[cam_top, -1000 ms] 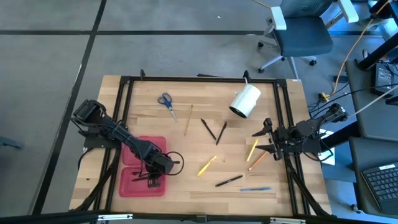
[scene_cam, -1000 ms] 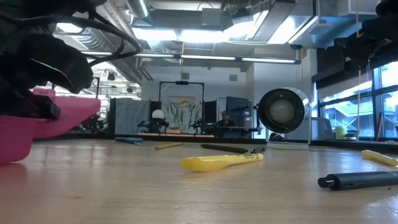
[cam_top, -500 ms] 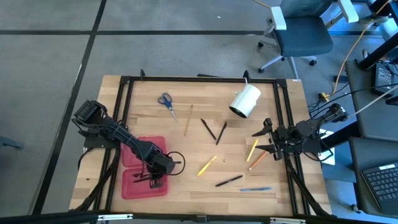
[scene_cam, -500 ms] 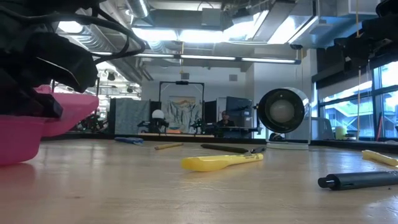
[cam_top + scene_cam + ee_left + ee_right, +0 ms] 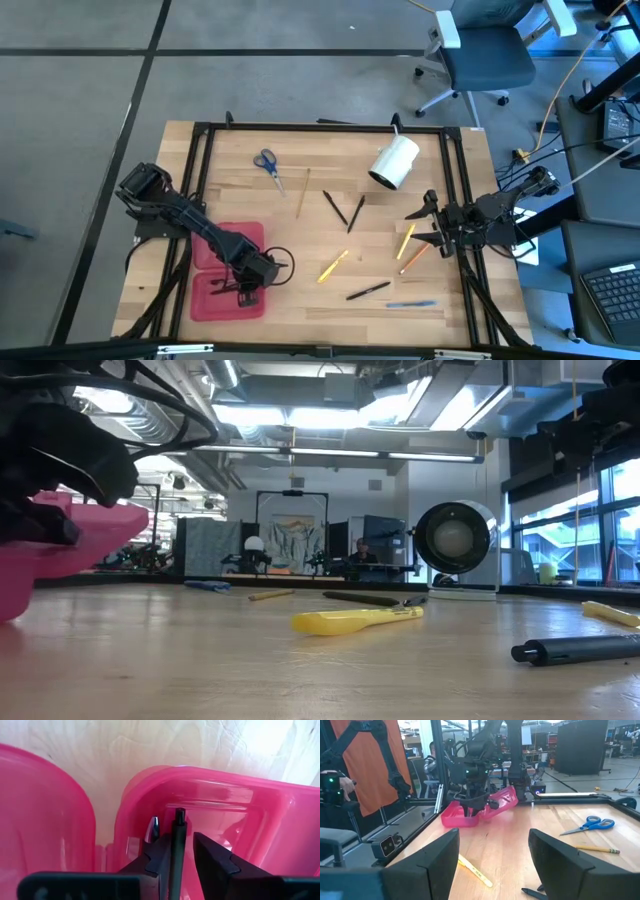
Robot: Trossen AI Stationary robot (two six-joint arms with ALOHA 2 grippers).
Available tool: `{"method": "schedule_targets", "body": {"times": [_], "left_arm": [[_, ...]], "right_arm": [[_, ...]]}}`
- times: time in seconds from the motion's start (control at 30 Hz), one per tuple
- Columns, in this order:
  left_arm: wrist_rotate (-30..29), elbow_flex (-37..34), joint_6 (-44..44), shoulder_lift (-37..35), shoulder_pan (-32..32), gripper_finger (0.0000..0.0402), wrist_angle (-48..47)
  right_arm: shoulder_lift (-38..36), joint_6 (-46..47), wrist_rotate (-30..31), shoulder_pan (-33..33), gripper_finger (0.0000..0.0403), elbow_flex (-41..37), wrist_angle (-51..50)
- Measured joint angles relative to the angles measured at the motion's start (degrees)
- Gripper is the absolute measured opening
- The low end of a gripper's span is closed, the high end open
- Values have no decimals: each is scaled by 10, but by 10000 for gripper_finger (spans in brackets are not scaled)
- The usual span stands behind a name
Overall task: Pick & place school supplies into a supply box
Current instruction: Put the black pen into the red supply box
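The supply box (image 5: 212,245), red and translucent, lies open at the table's near left, its two halves side by side. My left gripper (image 5: 181,840) points steeply down into the near half (image 5: 240,820), fingers slightly apart. A thin black pen (image 5: 178,820) stands between them. A silver-tipped pen (image 5: 152,827) lies beside one finger in the same half. Blue-handled scissors (image 5: 266,162) and loose pens and pencils (image 5: 333,265) lie on the wood. My right gripper (image 5: 425,225) waits open at the right edge. My left gripper has the black pen between its two fingers, which come from above and lie along it. The pen's shaft (image 5: 176,855) runs against the inner face of one finger (image 5: 160,857). A strip of the box shows between the pen and the other finger (image 5: 210,860).
A white cylinder (image 5: 393,162) lies on its side at the far middle. A wooden pencil (image 5: 303,192), two black pens (image 5: 345,210), yellow and orange ones (image 5: 408,245), a black pen (image 5: 368,291) and a blue one (image 5: 410,303) are scattered across the table's middle and right.
The supply box has shifted a little under my left gripper: its near half slid slightly toward the table's right edge, then back toward the left. My left gripper stays over that half.
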Motion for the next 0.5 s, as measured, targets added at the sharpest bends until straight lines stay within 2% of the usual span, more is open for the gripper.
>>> {"method": "schedule_targets", "body": {"times": [0.5], "left_arm": [[-13,1,-10,-1,-2,75,0]], "right_arm": [[0,1,0,0,242,0,0]]}}
